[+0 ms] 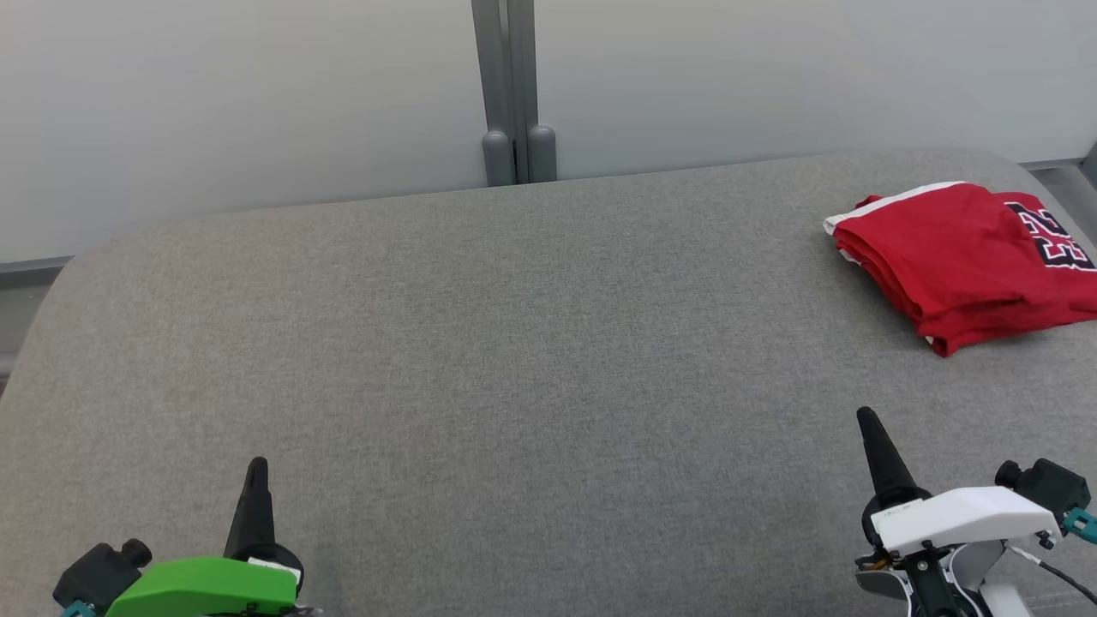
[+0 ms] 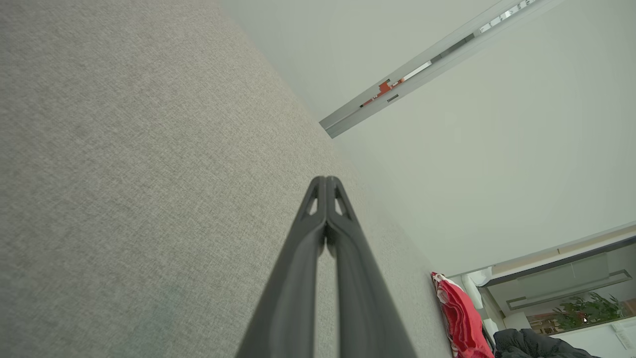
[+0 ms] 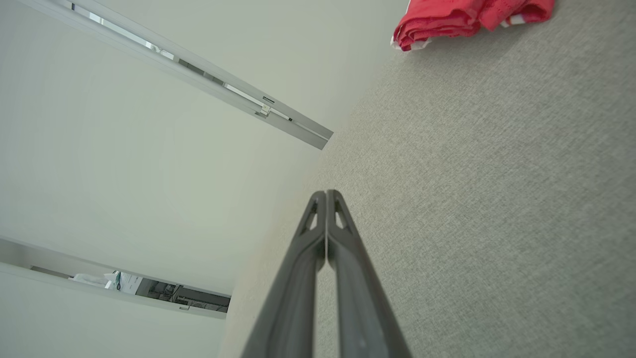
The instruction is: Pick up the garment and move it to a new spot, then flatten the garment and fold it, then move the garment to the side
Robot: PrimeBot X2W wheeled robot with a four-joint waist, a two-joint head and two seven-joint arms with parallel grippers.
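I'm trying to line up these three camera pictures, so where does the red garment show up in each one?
Head view: garment at the upper right, cut by the right edge.
Left wrist view: garment at the lower right, reaching the bottom edge.
Right wrist view: garment at the top, right of centre.
Shared landmark: the grey post between the wall panels, diagonal in both wrist views.
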